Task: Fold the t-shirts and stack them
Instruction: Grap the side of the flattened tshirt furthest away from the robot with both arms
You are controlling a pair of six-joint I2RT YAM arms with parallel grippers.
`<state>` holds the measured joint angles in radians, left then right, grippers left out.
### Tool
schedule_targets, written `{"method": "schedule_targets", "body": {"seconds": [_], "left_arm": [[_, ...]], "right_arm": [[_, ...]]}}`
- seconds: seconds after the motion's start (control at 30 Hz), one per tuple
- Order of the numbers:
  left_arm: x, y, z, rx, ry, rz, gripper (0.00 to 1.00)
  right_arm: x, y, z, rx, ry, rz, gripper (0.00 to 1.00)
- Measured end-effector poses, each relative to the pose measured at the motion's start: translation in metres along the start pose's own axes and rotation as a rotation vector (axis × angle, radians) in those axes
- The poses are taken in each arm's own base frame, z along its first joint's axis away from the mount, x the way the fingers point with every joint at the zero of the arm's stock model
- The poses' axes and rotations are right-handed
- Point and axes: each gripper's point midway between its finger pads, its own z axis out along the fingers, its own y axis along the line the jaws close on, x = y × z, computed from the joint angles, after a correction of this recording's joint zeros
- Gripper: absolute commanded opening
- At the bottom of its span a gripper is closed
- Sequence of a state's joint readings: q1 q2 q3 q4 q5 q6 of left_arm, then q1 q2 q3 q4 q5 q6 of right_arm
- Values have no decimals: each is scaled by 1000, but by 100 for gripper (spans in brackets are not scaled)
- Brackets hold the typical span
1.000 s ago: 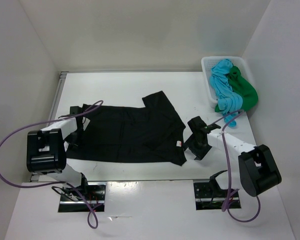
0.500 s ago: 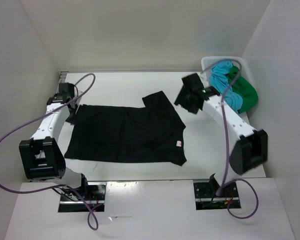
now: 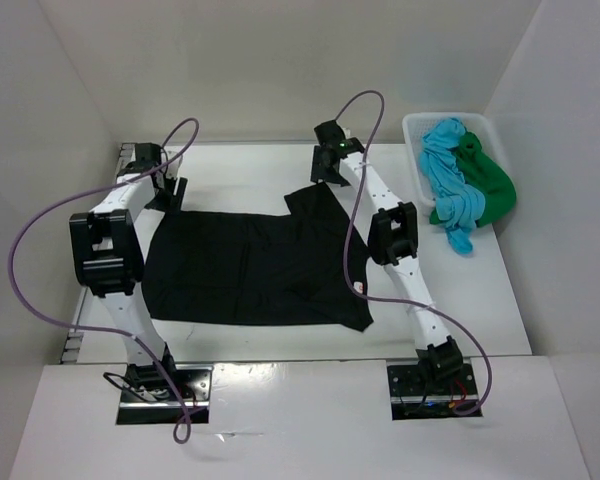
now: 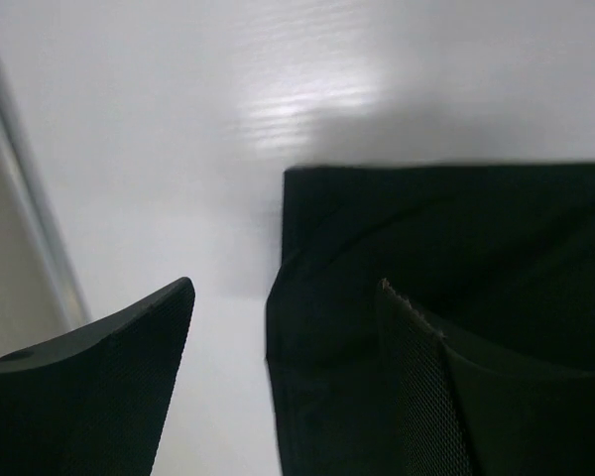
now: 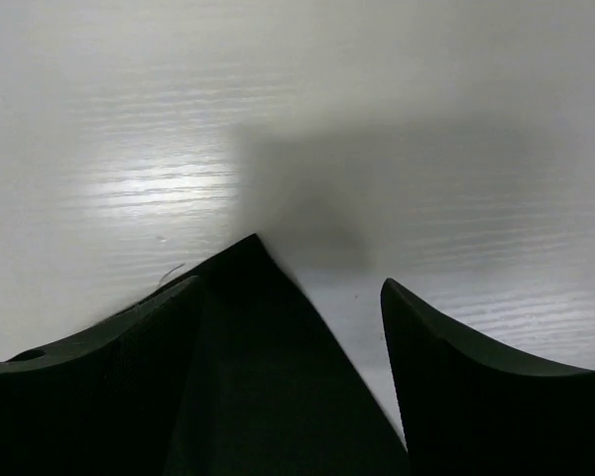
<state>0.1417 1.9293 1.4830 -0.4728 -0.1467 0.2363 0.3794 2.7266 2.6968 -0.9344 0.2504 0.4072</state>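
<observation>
The black t-shirt [image 3: 260,265] lies spread flat in the middle of the table, one sleeve pointing to the far side. My left gripper [image 3: 165,195] hovers open over its far left corner; in the left wrist view that corner [image 4: 426,238] lies between the fingers [image 4: 109,377]. My right gripper [image 3: 325,175] stands open over the sleeve tip, and in the right wrist view the pointed black cloth [image 5: 268,377] sits between the jaws. Neither gripper holds anything. The turquoise shirt [image 3: 445,160] and the green shirt [image 3: 490,185] lie bunched in the basket.
A white mesh basket [image 3: 417,135] stands at the far right corner, with cloth spilling over its near rim. White walls close in the table on the left, back and right. A metal rail [image 4: 30,198] runs along the table's left edge.
Both arms have stretched from the near side to the far edge of the black shirt, the right one swinging past the basket to the sleeve tip. Both grippers have opened wider.
</observation>
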Motion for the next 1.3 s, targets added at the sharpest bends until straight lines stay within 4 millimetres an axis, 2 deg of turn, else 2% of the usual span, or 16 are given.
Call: {"method": "schedule_targets", "body": {"seconds": [0.07,0.27,0.37,0.43,0.6,0.63,0.7,0.73,0.77,0.8,0.83,0.93,1.13,1.23,1.3], "left_arm": [[0,-8,19,40,4,-31,81],[-5,-8,36,83,-12,-97,81],[-15,-4,46,95,-35,-124,81],[-14,-5,52,103,-32,-129,78],[-3,-9,63,120,1,-134,64],[-2,-10,66,123,5,-134,61],[-2,-10,66,124,3,-135,54],[-2,-10,66,125,3,-134,43],[-2,-11,66,126,4,-134,37],[-2,-11,66,127,3,-134,32],[-2,-12,66,129,4,-131,20],[-1,-13,66,134,6,-130,2],[3,-15,62,138,0,-118,0],[22,-18,46,139,19,-88,0],[31,-18,31,136,21,-59,0]], "right_arm": [[7,-3,10,-2,23,-1,76],[-4,5,12,-68,5,19,72],[3,11,14,-88,23,12,62],[9,17,16,-102,37,2,52],[15,27,14,-130,51,-11,46],[15,27,14,-131,52,-10,38],[16,27,14,-135,55,-13,29],[16,27,14,-138,57,-13,23],[17,28,14,-142,60,-14,9],[17,29,14,-145,62,-14,0],[18,29,14,-148,64,-10,0],[19,29,14,-148,68,-10,0],[33,21,2,-132,129,-26,0],[47,12,-24,-108,176,-56,0],[57,7,-52,-97,192,-82,0]]}}
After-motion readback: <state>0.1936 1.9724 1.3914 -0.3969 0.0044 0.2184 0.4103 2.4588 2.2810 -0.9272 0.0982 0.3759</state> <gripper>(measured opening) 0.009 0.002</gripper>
